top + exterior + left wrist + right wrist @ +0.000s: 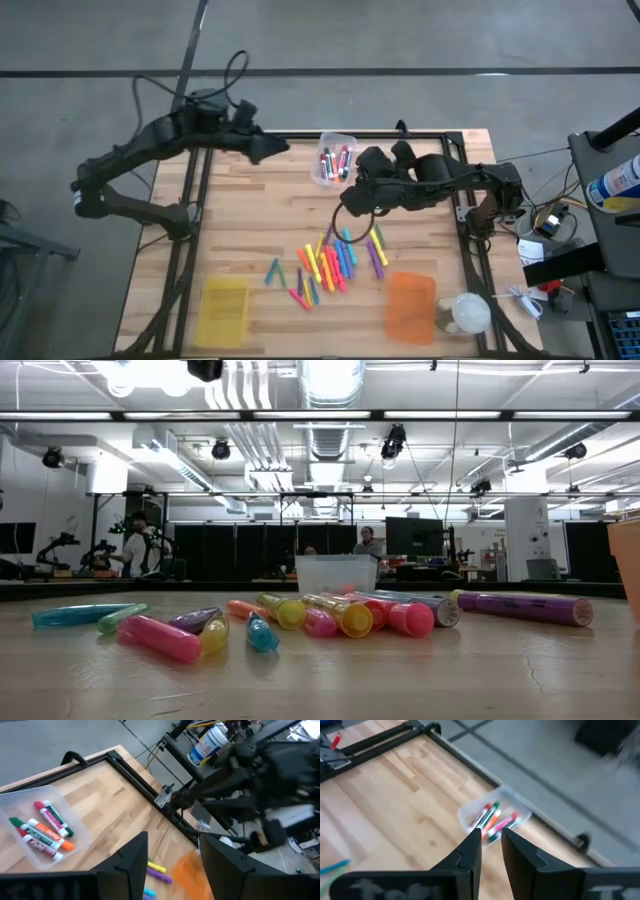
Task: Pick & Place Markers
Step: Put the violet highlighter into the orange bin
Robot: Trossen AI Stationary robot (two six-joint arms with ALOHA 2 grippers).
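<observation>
Several coloured markers [330,262] lie loose in a pile on the wooden table, and they also show in the low view [300,620]. More markers [335,160] lie in a clear bin [322,172] at the table's far edge. My right gripper [352,195] hovers high between the bin and the pile; its fingers [491,840] stand a narrow gap apart with nothing between them. My left gripper [268,148] hovers left of the clear bin, open and empty [172,865]. No gripper shows in the low view.
A yellow bin [225,310] stands at the near left and an orange bin [410,305] at the near right, with a white round object [470,313] beside it. A dark frame [460,180] rims the table. People stand in the room beyond [135,545].
</observation>
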